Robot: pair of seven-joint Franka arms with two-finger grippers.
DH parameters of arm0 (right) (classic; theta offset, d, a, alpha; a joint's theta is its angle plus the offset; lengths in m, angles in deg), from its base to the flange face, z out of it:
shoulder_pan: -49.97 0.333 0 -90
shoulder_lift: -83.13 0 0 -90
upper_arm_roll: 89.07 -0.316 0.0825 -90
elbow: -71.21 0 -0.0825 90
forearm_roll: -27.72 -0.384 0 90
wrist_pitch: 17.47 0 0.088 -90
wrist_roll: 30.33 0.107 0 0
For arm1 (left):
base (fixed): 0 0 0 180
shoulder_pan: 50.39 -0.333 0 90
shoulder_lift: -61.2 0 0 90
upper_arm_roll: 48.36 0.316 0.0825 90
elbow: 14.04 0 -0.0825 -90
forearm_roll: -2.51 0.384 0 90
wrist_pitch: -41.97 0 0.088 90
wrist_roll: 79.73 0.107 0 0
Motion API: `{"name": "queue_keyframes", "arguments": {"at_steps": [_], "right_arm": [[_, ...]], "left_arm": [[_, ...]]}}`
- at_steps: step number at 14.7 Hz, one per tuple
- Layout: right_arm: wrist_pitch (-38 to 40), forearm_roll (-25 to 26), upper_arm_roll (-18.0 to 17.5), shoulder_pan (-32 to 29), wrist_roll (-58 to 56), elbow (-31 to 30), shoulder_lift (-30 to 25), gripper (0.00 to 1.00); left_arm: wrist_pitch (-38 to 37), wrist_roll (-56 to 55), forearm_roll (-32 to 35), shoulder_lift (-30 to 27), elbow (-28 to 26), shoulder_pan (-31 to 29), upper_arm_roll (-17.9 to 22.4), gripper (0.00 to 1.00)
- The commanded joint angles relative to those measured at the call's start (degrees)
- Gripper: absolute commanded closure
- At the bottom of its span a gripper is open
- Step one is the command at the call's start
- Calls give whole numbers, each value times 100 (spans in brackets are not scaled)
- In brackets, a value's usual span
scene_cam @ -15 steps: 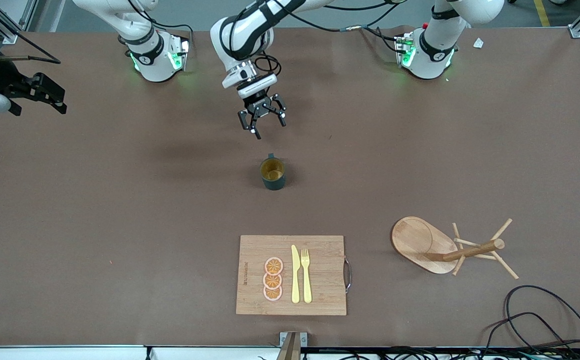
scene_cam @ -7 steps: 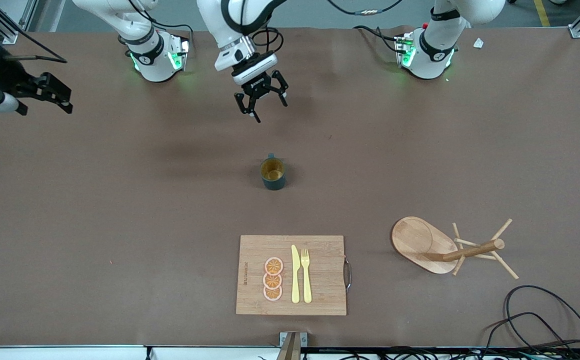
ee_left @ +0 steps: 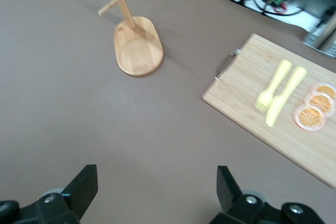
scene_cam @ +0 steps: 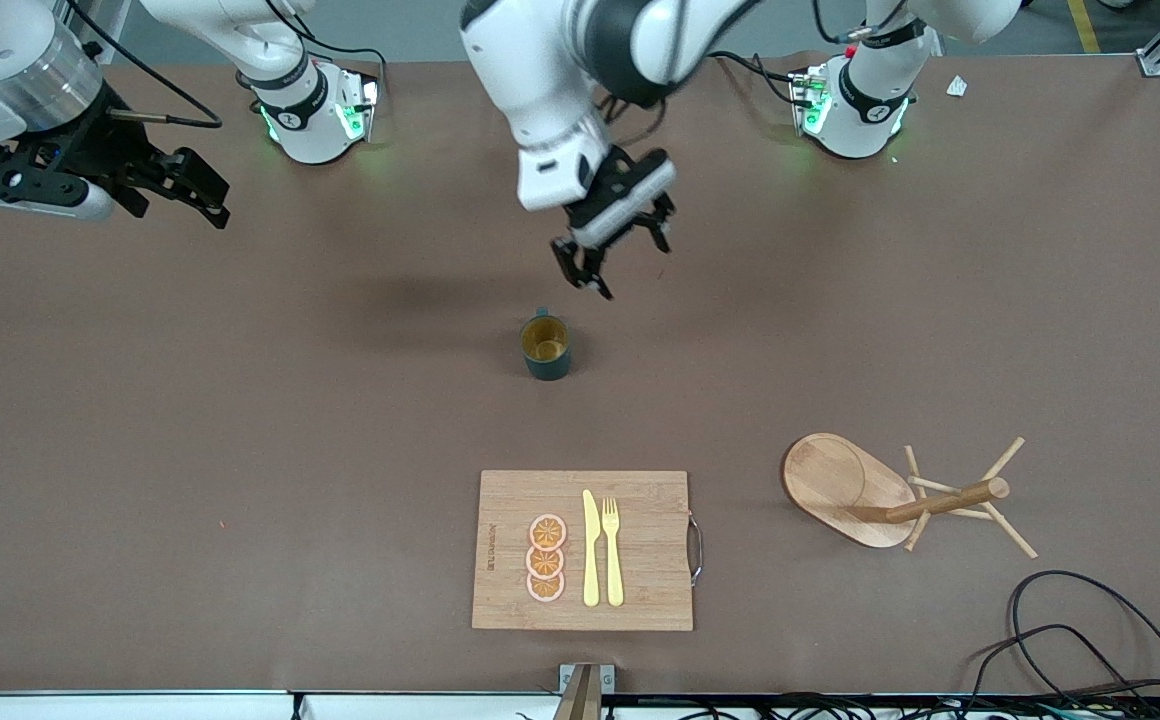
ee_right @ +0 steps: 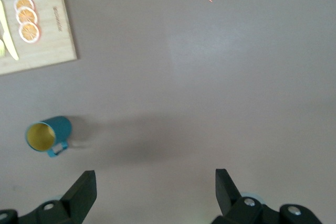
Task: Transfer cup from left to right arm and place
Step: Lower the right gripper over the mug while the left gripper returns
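The cup [scene_cam: 545, 347] is found upright on the counter [scene_cam: 240, 420], well away from the released left claw [scene_cam: 612, 255]; the right claw [scene_cam: 180, 185], also released, is held well apart.

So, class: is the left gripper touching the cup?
Apart. The front view shows the open left gripper in the air, bare table between it and the upright cup.
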Motion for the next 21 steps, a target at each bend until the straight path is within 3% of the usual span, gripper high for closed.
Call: {"name": "queue_keyframes", "arguments": {"at_steps": [1, 4, 12, 15, 21], "right_arm": [[-446, -86, 39, 453, 564, -54, 272, 0], [-868, 115, 48, 1120, 1240, -54, 782, 0], [-1818, 345, 48, 2036, 1628, -45, 2242, 0], [-2213, 459, 48, 2404, 1637, -45, 2655, 0], [-3013, 468, 48, 2476, 1637, -54, 3104, 0]], "left_arm": [[-73, 901, -421, -387, -134, -678, -54, 0], [-73, 2000, -703, -686, -134, -1434, -63, 0], [-213, 3750, -2601, -1222, -125, -3342, -72, 0], [-397, 4655, -2919, -1311, -125, -3703, -63, 0], [-714, 5378, -3007, -1311, -160, -3766, 25, 0]]}}
